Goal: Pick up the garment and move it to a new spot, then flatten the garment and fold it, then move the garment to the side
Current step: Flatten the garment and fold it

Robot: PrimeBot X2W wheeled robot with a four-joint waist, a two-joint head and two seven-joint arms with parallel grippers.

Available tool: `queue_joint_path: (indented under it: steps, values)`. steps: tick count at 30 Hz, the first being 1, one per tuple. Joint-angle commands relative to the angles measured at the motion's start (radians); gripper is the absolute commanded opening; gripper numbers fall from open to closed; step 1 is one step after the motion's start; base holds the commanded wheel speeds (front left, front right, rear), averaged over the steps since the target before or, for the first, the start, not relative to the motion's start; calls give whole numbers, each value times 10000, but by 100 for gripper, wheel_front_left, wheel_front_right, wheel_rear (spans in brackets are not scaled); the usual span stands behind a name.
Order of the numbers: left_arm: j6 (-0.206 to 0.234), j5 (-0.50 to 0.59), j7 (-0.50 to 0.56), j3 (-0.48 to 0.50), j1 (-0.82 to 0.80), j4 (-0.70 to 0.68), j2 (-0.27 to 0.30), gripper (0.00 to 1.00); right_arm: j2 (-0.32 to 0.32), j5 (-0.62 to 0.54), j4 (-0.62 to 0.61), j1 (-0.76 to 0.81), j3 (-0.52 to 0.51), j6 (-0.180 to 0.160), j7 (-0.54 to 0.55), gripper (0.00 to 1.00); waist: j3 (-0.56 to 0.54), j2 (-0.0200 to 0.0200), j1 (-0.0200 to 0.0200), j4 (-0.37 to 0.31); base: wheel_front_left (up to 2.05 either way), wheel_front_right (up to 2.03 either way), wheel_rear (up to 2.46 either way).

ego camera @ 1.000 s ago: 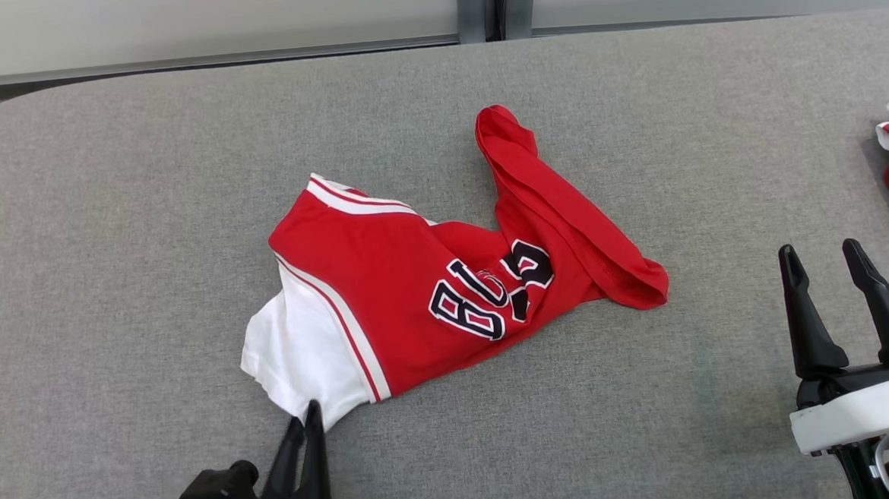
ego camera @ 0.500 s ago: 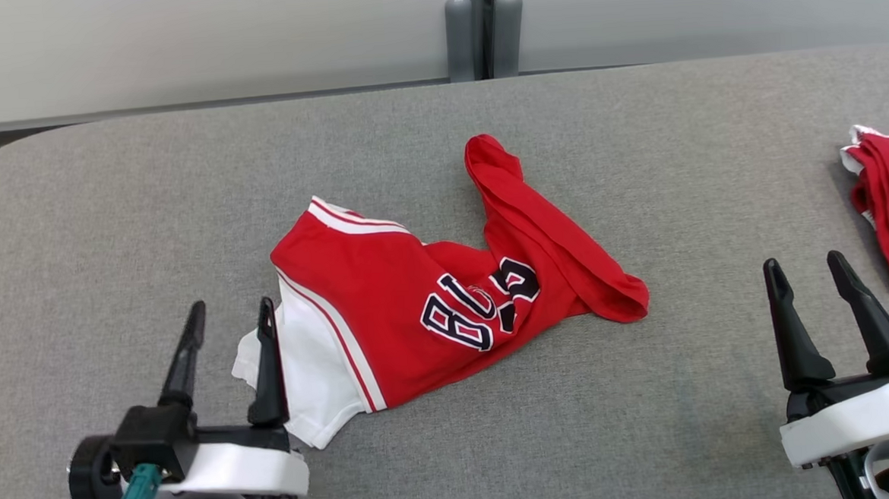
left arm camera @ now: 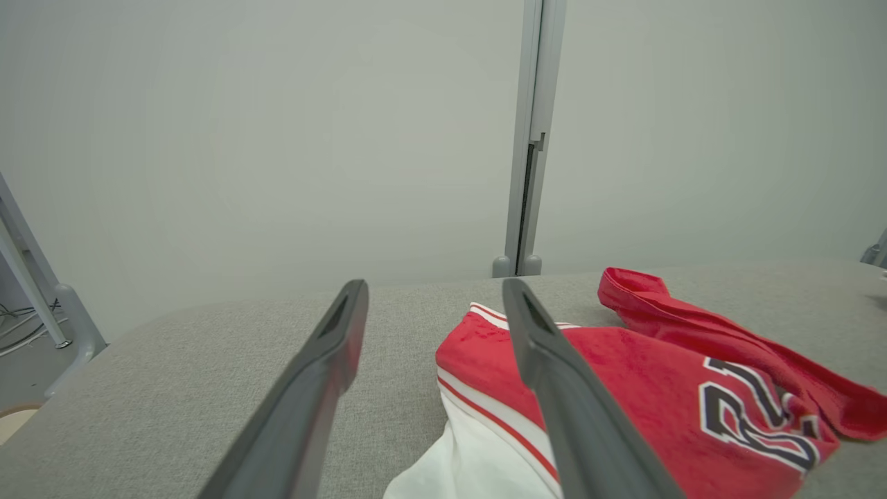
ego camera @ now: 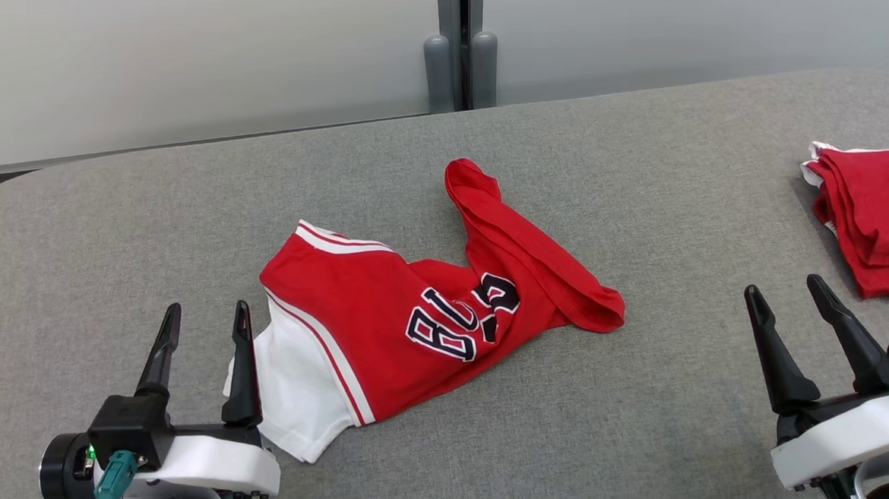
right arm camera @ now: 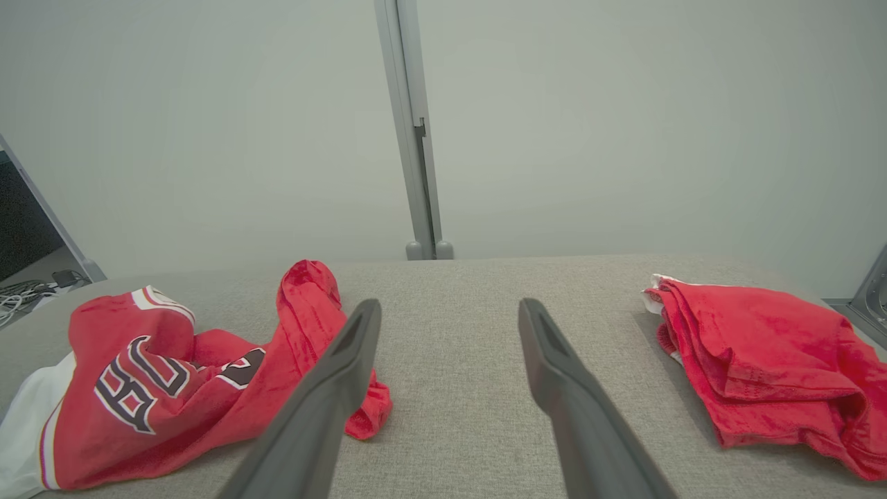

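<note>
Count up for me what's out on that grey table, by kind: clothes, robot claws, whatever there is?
Crumpled jerseys: 1, the red-and-white jersey, lying loose.
Folded piles of red cloth: 1, the red pile at the robot's right.
Grippers: 2, the left gripper and the right gripper, both open and holding nothing.
Total: 4

Crumpled red garment [ego camera: 387, 313] with white panel, dark lettering apparently "BU", unfolded, mid-table [ego camera: 650, 391]

A lab or test room is suggested. A grey table [ego camera: 650, 391] is backed by plain panels [ego camera: 176, 58]. Cables [right arm camera: 28, 290] are seen far left.
</note>
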Motion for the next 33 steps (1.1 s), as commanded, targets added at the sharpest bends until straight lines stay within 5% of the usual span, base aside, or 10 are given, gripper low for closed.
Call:
queue_joint_path:
  steps: [1,14,30,31,32,33]
  values:
    - [19,-23,2,33,-3,13,49,100,-67,-30,-15,8,-22,0,15,100,2,0,0,3,0,0,0]
    - [88,78,-74,-179,-368,-97,-122,100,-338,82,306,-195,517,0,175,100,399,0,0,354,0,0,0]
    - [-144,233,-403,-523,-1411,339,-958,100,-1148,316,4213,-2304,2274,0,-789,100,1668,0,0,1620,0,0,0]
    - [-192,278,-431,-519,-1498,425,-1044,100,-1135,339,4514,-2538,2324,-1,-972,20,1729,0,0,1669,0,0,0]
    - [-215,289,-432,-500,-1507,466,-1059,100,-1131,380,4603,-2590,2354,-1,-1029,0,1736,0,0,1671,0,0,0]
    - [-214,298,-441,-485,-1517,495,-1075,100,-1137,441,4631,-2613,2353,0,-1087,0,1747,0,0,1658,0,0,0]
